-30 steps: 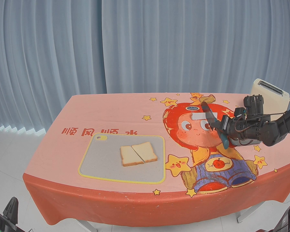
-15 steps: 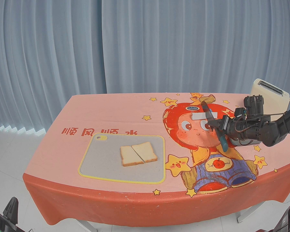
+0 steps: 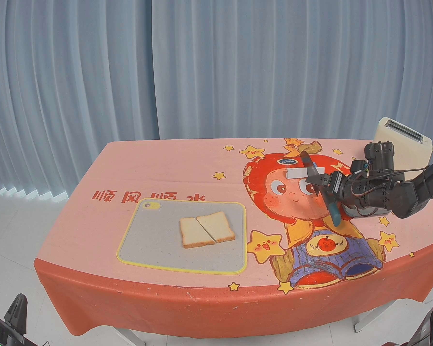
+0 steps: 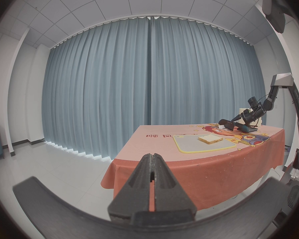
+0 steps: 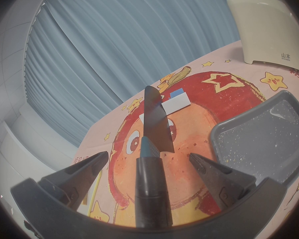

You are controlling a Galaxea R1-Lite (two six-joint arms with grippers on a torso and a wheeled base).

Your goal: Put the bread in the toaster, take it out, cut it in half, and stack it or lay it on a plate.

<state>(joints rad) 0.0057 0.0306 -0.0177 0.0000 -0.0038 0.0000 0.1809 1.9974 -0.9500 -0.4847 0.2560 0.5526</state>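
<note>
Bread (image 3: 207,229) is already in two halves, side by side and touching, on the cutting board (image 3: 144,236) toward the left of the tabletop (image 3: 154,169). Right claw (image 5: 148,155) is spread wide with the knife (image 5: 156,120) handle between the fingers and no contact on either side, so it looks released. Left claw (image 4: 152,170) is closed on nothing, parked low off the tabletop. Grey plate (image 5: 255,140) sits just beside the right claw, near the toaster (image 5: 269,30), well apart from the board. Handling call: the halves should be light, soft in the middle and crumbly. Pinch one across its thickness at a crust edge with a gentle clamp, since overclosing would likely crush or tear it.
</note>
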